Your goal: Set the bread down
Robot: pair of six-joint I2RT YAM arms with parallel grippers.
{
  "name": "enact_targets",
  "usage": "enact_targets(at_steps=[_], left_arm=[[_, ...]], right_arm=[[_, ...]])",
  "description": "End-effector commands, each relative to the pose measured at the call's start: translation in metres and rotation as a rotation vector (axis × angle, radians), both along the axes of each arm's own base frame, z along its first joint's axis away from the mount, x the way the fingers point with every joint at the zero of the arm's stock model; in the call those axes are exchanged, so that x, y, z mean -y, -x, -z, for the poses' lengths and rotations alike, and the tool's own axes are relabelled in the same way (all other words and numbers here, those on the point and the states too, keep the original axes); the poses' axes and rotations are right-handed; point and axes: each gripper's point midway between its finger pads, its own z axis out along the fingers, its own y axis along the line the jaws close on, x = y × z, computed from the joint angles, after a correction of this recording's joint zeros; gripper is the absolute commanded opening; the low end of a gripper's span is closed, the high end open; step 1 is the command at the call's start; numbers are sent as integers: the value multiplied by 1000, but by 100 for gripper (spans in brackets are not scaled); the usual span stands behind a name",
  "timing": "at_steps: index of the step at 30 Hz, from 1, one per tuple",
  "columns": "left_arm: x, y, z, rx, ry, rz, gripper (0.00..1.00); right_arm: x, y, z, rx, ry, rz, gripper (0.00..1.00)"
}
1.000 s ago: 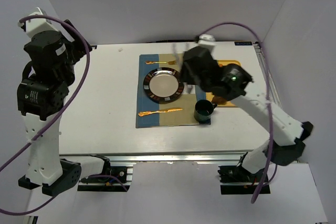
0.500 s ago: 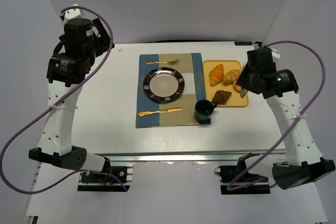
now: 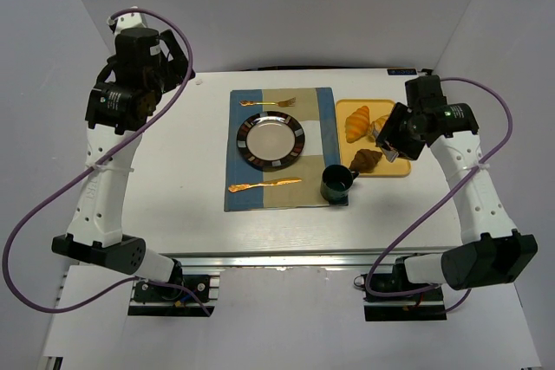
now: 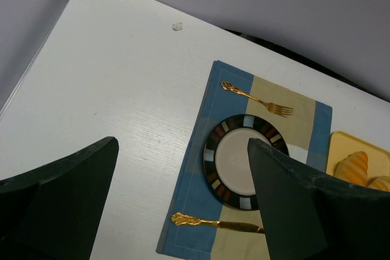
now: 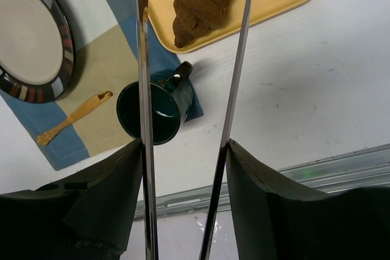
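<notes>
Bread lies on the yellow tray (image 3: 399,172) at the right of the table (image 3: 173,179): two golden croissants (image 3: 356,121) at the far side and a dark brown croissant (image 3: 366,159) at the near edge. The right gripper (image 5: 183,147) hangs over the tray, clenched on metal tongs (image 5: 145,89). The tong arms stand apart, one on each side of the dark brown croissant. Their tips run off the top of the wrist view, so I cannot tell whether they touch it. A dark green mug (image 3: 336,183) stands just beside the tray on the placemat (image 3: 251,201), near the striped-rim plate (image 3: 271,139), which sits between a gold fork (image 3: 276,103) and a gold knife (image 3: 264,185). The left gripper (image 4: 183,144) hangs high over the far left corner, its fingers spread wide, grasping nothing.
</notes>
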Motion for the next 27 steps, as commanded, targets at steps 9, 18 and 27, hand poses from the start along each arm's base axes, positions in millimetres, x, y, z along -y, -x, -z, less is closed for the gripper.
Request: enact_targets(at_steps=[9, 18, 27], left_arm=[[-3, 5, -2, 10, 10, -11, 98], [-11, 12, 1, -4, -11, -43, 98], [-11, 9, 5, -21, -21, -47, 98]], right_arm=[[-19, 6, 27, -93, -113, 17, 62], [-24, -5, 63, -129, -120, 9, 61], [-22, -21, 69, -138, -92, 6, 45]])
